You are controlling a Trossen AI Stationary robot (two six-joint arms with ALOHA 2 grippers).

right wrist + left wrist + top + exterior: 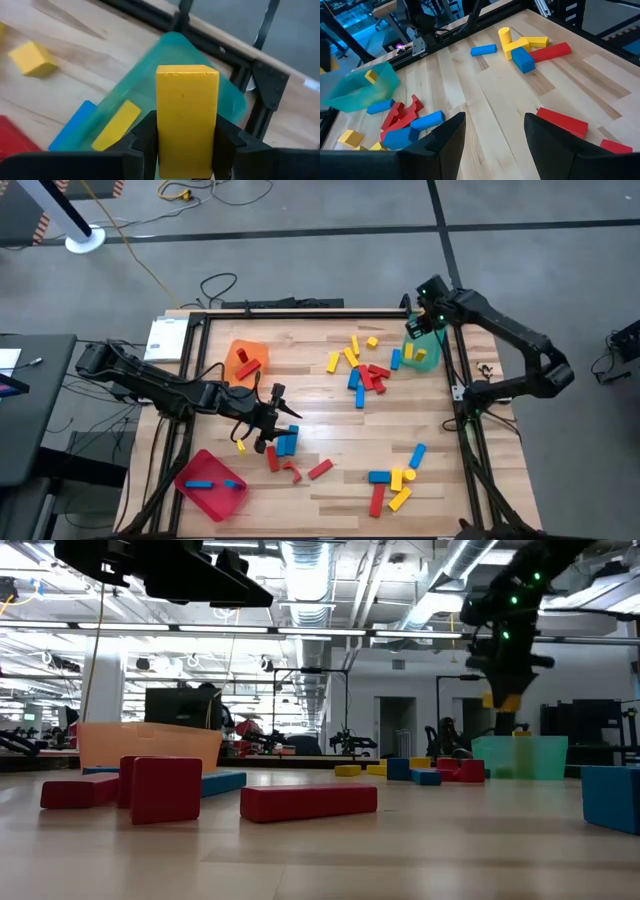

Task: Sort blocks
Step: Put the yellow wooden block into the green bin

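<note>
One rigid, light yellow block (187,117) pinched across flat sides by right gripper (186,142) over green tray (220,87) at bench's far right corner; left gripper (495,135) spread, empty.

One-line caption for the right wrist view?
Right gripper holds a yellow block upright above the green tray, where another yellow block lies.

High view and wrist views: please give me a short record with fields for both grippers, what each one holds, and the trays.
right gripper: above the green tray at the table's far right, jaws shut on a yellow block
green tray contents: one yellow block lying inside
left gripper: over the table's left middle, jaws open, holding nothing
orange tray: holds red blocks
red tray: holds blue blocks
loose blocks: red, blue and yellow, mostly in a centre pile and a near-right group
</note>
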